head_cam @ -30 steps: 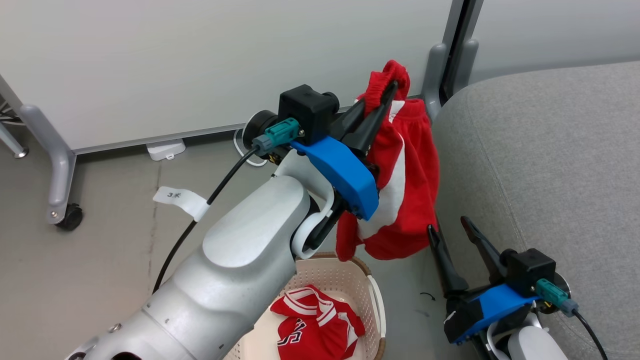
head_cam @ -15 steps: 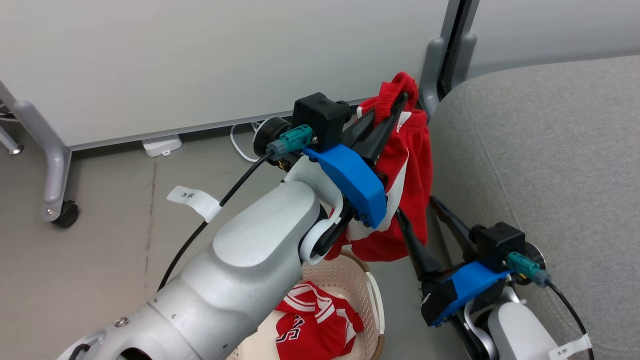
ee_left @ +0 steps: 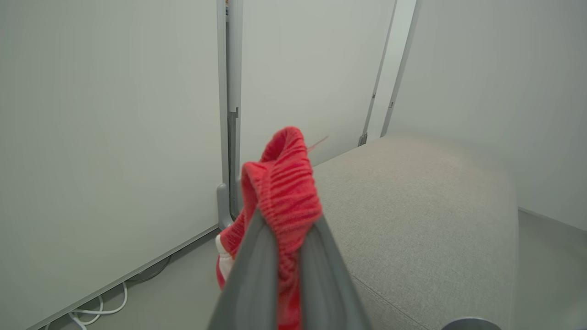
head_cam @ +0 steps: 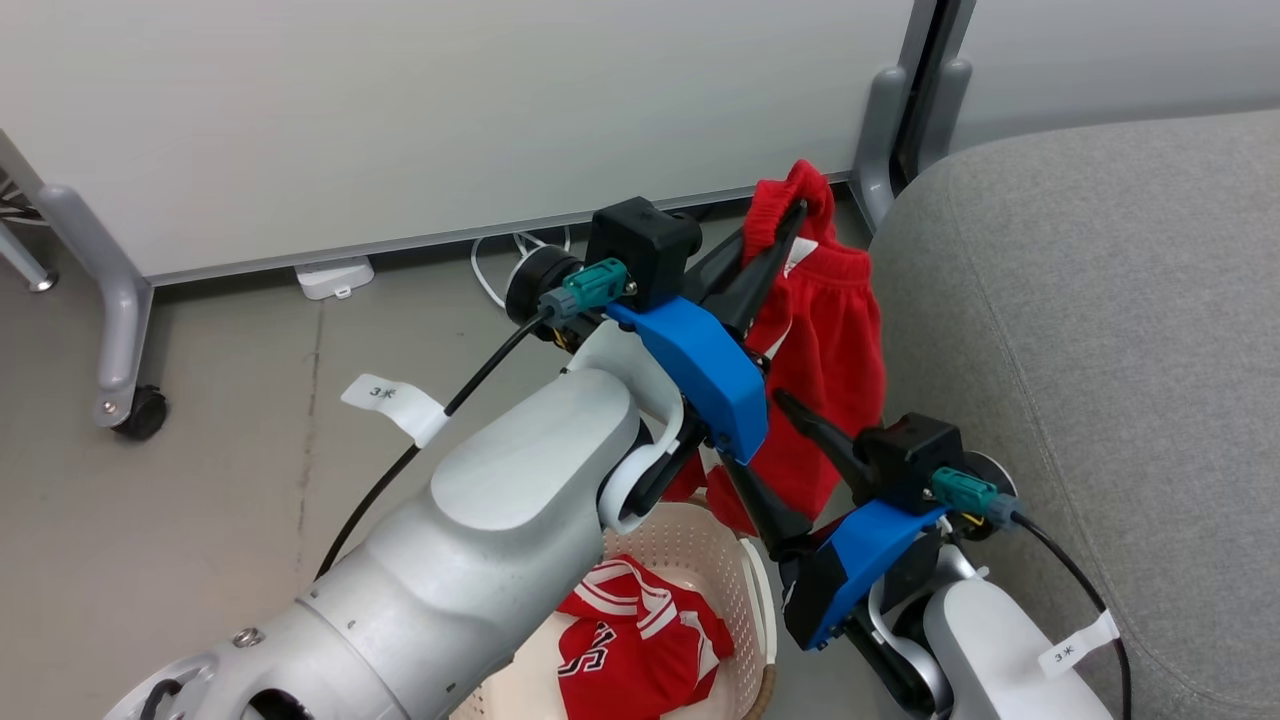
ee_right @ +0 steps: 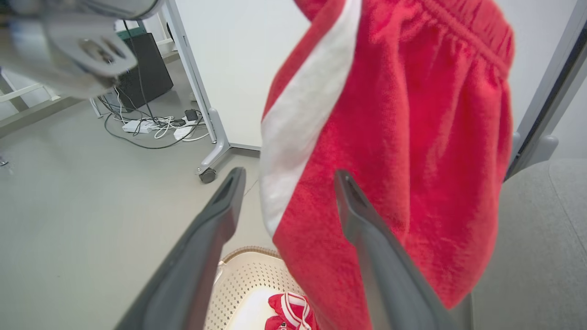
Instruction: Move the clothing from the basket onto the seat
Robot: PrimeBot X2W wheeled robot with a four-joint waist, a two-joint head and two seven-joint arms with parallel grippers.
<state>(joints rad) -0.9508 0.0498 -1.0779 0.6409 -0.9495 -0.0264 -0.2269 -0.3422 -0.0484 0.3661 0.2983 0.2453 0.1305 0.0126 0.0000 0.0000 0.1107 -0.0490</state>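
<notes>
- Seat [head_cam: 1100,300] lies to the right of the left gripper [head_cam: 790,215], just beside the hanging cloth. In the left wrist view the cushion top spreads ahead and to the right of the tips, lower than them.
- Left fingers are pinched tight on the gathered waistband of the red shorts [head_cam: 835,340]. The shorts hang straight down from the tips, long axis vertical.
- Their lower hem hangs near the far rim of the basket [head_cam: 700,545]; I cannot tell whether it touches.
- The right gripper [ee_right: 289,174] has its 2 fingers spread wide and holds nothing. It points roughly level at the lower half of the shorts. In the right wrist view the cloth hangs across the gap by the tips, but I cannot tell whether it is between them.
- My judgement: the left arm, which holds the shorts, is the one to carry them right, over the rounded cushion edge. The right could take the hem so that they land flat.
- The right arm sits between the shorts and the seat's front, so a low swing may drag cloth across it. A lift first looks safer.
- A second red garment [head_cam: 640,640] lies crumpled in the basket, which stands on the floor [head_cam: 200,520] under the left forearm.
- A white partition [head_cam: 450,120] on castor legs stands behind, with cables [head_cam: 500,280] at its foot. Its grey post [head_cam: 885,130] stands near the seat's corner, behind the shorts and, I judge, off the path.
</notes>
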